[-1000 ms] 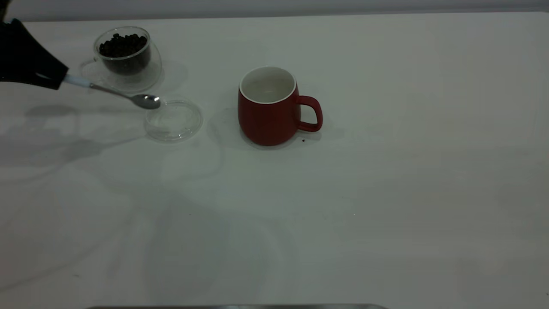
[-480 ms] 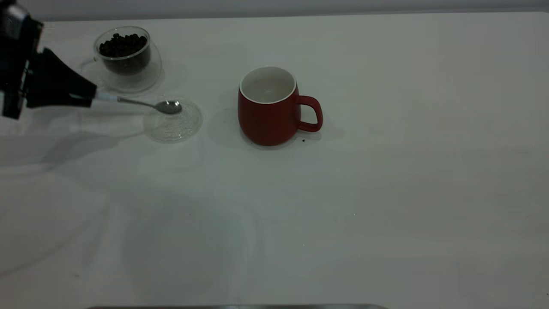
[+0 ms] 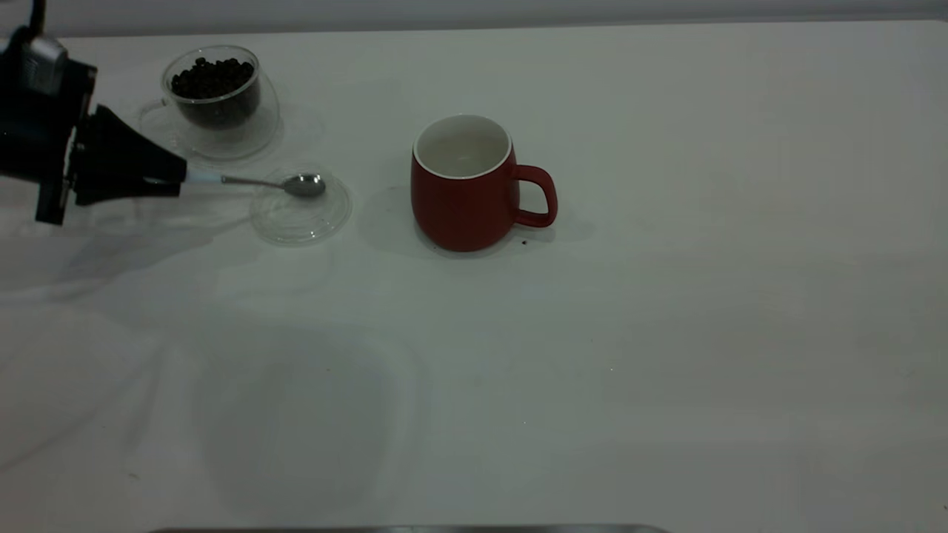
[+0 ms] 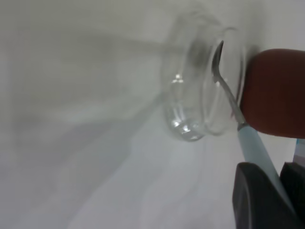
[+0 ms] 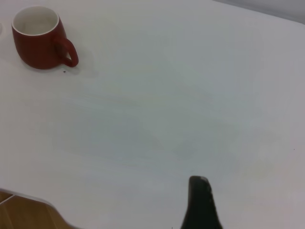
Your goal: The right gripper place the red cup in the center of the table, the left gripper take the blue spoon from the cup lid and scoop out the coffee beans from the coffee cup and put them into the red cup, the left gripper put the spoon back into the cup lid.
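My left gripper (image 3: 178,178) is at the table's (image 3: 592,333) left side, shut on the pale blue handle of the blue spoon (image 3: 255,180). The spoon lies nearly level, its shiny bowl over the clear cup lid (image 3: 300,216); I cannot tell if it touches. In the left wrist view the left gripper (image 4: 279,191) holds the spoon (image 4: 252,145) in front of the lid (image 4: 190,102) and the red cup (image 4: 276,90). The coffee cup (image 3: 222,118) with coffee beans (image 3: 213,78) stands behind the lid. The red cup (image 3: 459,200) stands upright mid-table, handle to the right. My right gripper (image 5: 202,202) hangs far from the red cup (image 5: 35,40).
A single dark speck (image 3: 524,241) lies on the table just below the red cup's handle. Open tabletop stretches to the right and front. A wooden floor strip (image 5: 24,214) shows past the table's edge in the right wrist view.
My left gripper has moved right and lowered, carrying the spoon. The spoon levelled out, and its bowl went from the lid's left rim to above the lid.
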`<state>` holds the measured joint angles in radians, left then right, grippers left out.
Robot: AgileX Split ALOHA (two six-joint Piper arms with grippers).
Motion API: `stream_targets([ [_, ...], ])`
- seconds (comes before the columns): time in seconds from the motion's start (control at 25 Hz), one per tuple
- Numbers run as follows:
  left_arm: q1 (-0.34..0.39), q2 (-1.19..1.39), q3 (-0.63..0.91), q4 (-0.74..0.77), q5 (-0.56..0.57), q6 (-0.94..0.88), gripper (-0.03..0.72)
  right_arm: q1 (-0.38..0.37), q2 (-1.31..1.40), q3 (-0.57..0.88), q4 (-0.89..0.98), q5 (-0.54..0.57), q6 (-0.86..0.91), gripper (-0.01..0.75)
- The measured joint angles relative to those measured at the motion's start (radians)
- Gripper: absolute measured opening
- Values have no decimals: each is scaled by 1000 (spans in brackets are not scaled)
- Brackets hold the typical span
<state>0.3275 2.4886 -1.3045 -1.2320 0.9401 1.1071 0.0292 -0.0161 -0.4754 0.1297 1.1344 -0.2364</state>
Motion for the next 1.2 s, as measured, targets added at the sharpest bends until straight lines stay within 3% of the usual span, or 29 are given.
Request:
stream_targets([
  [0.28,-1,21,0,-11,1,12,126,0,0,0,0,0,0,573],
  [0.4,-1,23,0,-11,14,41,163,0,0,0,0,0,0,573],
  [0.72,-1,24,-1,-28,41,76,542,0,0,0,0,0,0,573],
  [0.84,-1,18,-22,3,41,79,636,0,0,0,0,0,0,573],
  [1.2,-1,-122,-217,376,74,-206,649,0,0,0,0,0,0,573],
])
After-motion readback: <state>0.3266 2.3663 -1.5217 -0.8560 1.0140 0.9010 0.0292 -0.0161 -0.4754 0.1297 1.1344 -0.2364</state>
